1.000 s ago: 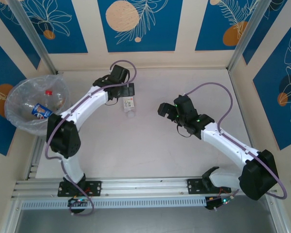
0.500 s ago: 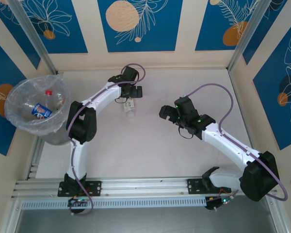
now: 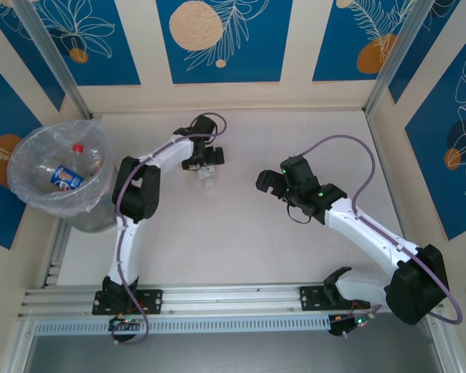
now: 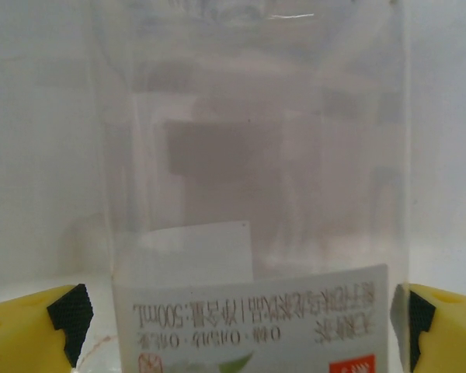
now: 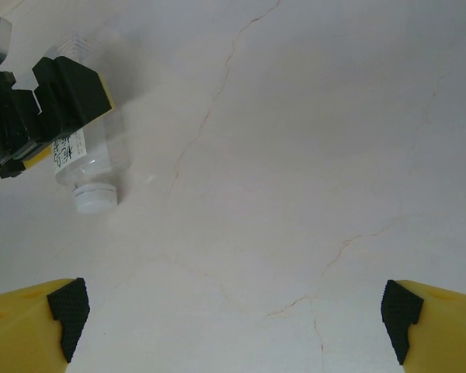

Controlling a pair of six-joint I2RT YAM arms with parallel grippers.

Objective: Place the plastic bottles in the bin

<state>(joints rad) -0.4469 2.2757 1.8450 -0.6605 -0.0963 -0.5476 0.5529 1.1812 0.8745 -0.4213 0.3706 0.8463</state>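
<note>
You've got one clear bottle (image 3: 208, 177) lying on its side on the table (image 3: 241, 233), left of centre and toward the far side, white cap (image 5: 93, 196) pointing near, white label (image 4: 256, 326) with printed text. The left gripper (image 3: 204, 158) is right over it, jaws wide, straddling the body. In the left wrist view the black pads (image 4: 66, 311) sit either side of the bottle: a gap on one side, while the other is so close you cannot tell whether it touches. Not clamped.

The bin (image 3: 15, 167) sits off the table's left edge, lined with a crinkly clear bag – clear plastic inside it, with a red cap and a blue label showing.

Your right gripper (image 3: 268, 180) hovers over bare table right of the bottle, well apart from it – jaws wide, holding nothing.
</note>
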